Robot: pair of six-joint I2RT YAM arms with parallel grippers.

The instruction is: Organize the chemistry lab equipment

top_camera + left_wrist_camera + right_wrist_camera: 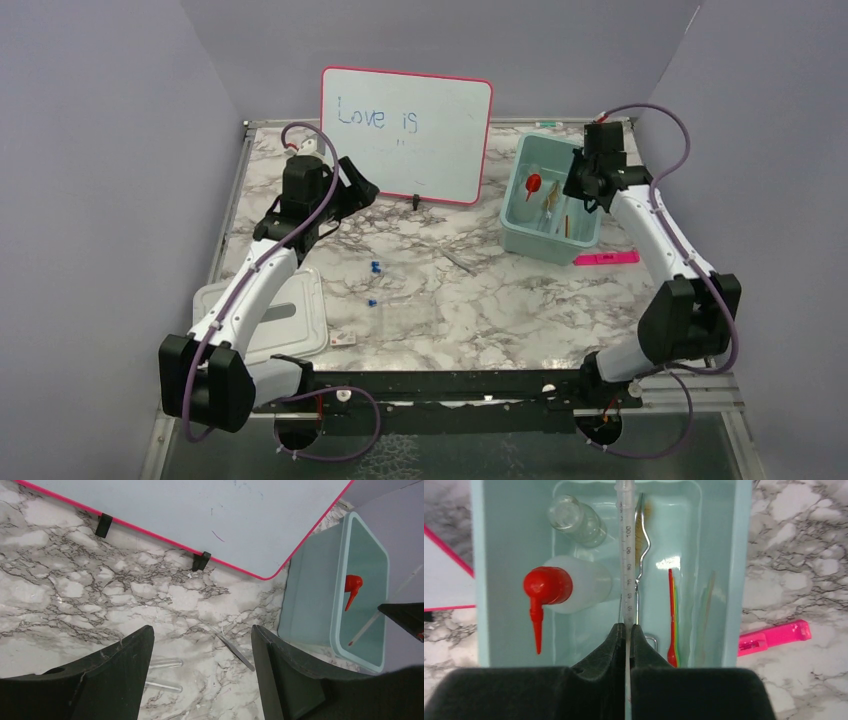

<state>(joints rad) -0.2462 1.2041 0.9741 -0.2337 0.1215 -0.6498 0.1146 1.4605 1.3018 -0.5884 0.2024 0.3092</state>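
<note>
I have a thin graduated clear tube pinched between the narrow fingers of my right gripper, hanging over the pale teal plastic bin. Under it in the bin lie a clear squeeze bottle with a red nozzle, a small glass beaker, metal tongs and a red-handled tool. Three blue-capped tubes sit on the marble worktop. My left gripper hovers with its fingers wide, holding nothing, near the pink-framed whiteboard.
</note>
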